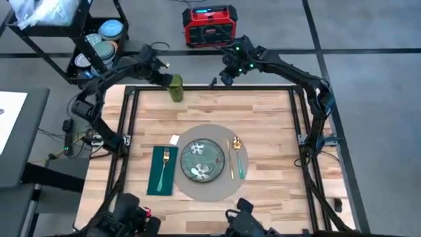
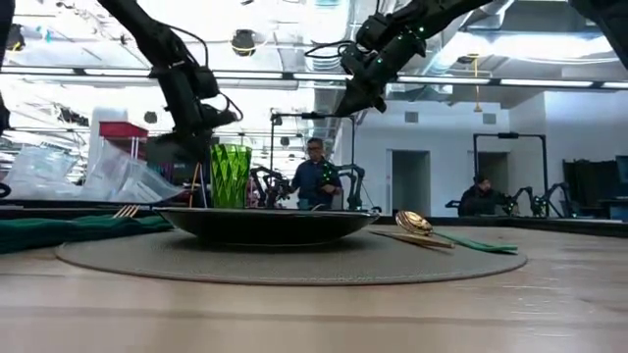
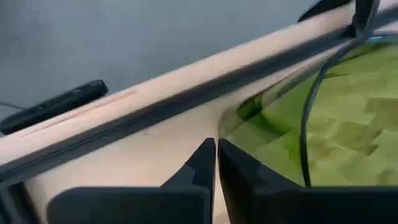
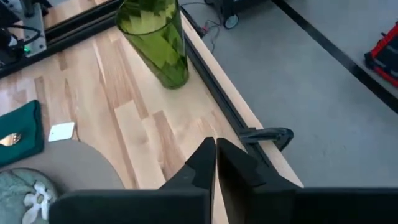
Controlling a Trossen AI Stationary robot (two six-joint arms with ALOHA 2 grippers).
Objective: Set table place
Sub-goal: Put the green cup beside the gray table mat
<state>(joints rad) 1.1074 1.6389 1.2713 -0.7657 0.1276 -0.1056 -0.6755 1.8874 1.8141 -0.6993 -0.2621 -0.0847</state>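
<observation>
Green faceted glass [image 1: 175, 87] stands just beside the left gripper [image 1: 166, 70], whose 2 fingers are pressed together, holding nothing. Likely rigid, slippery, breakable; grip mid-wall. Place [image 1: 212, 189] lies well apart, mid-table [image 1: 263, 118]. Right gripper [image 1: 223, 78] hovers, likewise closed.

1. 1 round grey-beige mat [image 1: 212, 187] at the table's [image 1: 276, 131] middle.
2. 1 dark green floral plate [image 1: 204, 160].
3. 1 green faceted glass [image 1: 175, 88], at 11 o'clock.
4. 1 gold fork [image 1: 165, 164].
5. 1 dark green cloth [image 1: 158, 181].
6. 1 gold spoon [image 1: 237, 149].
7. 1 small white card [image 1: 174, 139].
</observation>
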